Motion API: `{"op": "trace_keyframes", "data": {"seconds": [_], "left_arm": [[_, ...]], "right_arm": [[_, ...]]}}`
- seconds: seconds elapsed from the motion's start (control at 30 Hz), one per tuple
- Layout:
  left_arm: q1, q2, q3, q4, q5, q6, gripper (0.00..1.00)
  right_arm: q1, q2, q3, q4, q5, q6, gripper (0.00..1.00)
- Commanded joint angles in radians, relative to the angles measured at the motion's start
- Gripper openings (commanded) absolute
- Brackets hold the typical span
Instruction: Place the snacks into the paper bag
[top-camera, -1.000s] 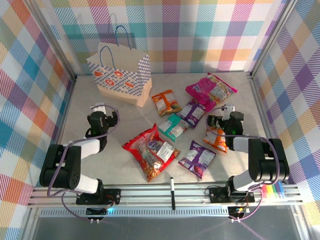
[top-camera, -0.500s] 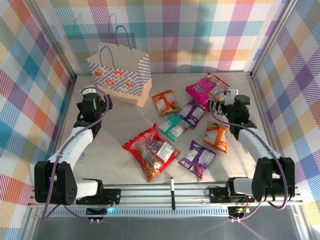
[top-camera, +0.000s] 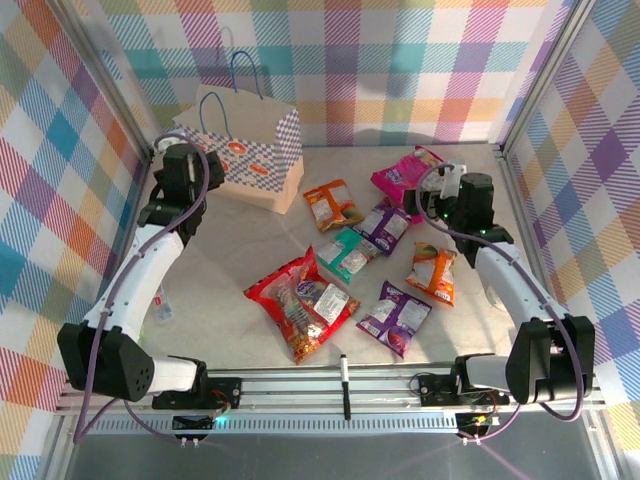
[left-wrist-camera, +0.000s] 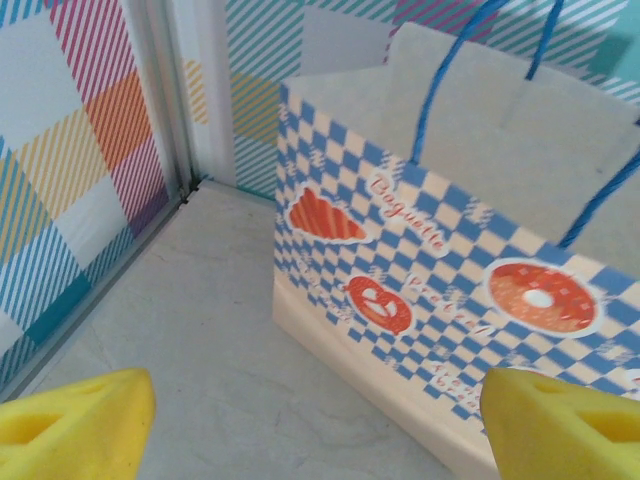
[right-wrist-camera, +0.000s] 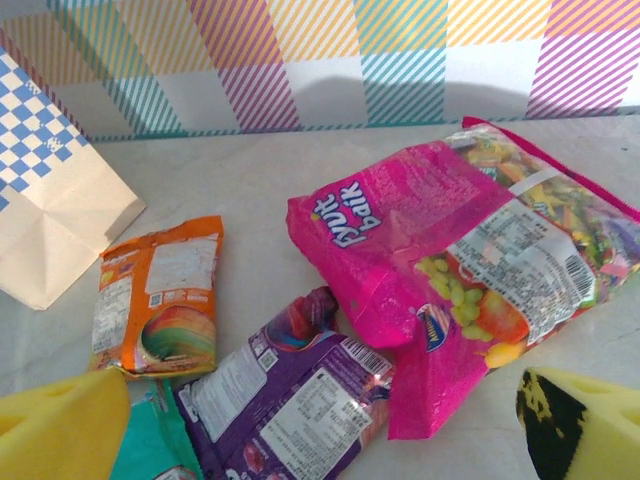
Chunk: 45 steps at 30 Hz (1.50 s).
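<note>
Top external: fixed high behind the near edge of the desk (top-camera: 220, 250), looks down and forward over its whole top to the checked back wall (top-camera: 400, 60). Left wrist: low, close, faces the paper bag (left-wrist-camera: 430, 270) in the far-left corner. Right wrist: low, near, faces the pink packet (right-wrist-camera: 450, 250); the bag's corner shows at its left edge.

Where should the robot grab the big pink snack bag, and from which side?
Probably pinch the pink packet by its thin flat flap at the near end, next to the purple packet, coming down from above with the right gripper. It lies flat and its middle looks wide and puffy, so an edge should fit better.
</note>
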Motion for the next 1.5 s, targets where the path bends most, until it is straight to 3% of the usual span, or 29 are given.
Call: {"op": "trace_keyframes", "data": {"seconds": [0.0,0.23,0.53,0.67,0.83,0.97,1.3,1.47], "left_arm": [[-0.037,0.058,0.108,-0.129,-0.1,-0.059,0.84],[-0.079,0.161,0.243,-0.122,-0.147,-0.104,0.81],[-0.091,0.345,0.444,-0.152,-0.146,-0.15,0.77],[-0.104,0.42,0.508,-0.148,-0.201,-0.154,0.75],[-0.108,0.509,0.604,-0.156,-0.245,-0.125,0.67],[-0.11,0.576,0.692,-0.196,-0.201,-0.13,0.66],[-0.131,0.551,0.654,-0.173,-0.144,-0.133,0.66],[-0.131,0.564,0.664,-0.196,-0.174,-0.127,0.59]], "right_arm": [[0.047,-0.036,-0.027,-0.007,0.064,0.022,0.99],[0.071,-0.135,-0.049,-0.047,0.145,0.03,0.99],[0.071,-0.193,-0.031,-0.123,0.153,0.032,0.99],[0.072,-0.207,-0.036,-0.144,0.157,0.029,0.99],[0.074,-0.214,-0.04,-0.161,0.164,0.014,0.99],[0.073,-0.221,-0.037,-0.181,0.157,0.031,0.99],[0.072,-0.241,-0.034,-0.189,0.16,0.029,0.99],[0.072,-0.232,-0.034,-0.189,0.15,0.043,0.99]]}}
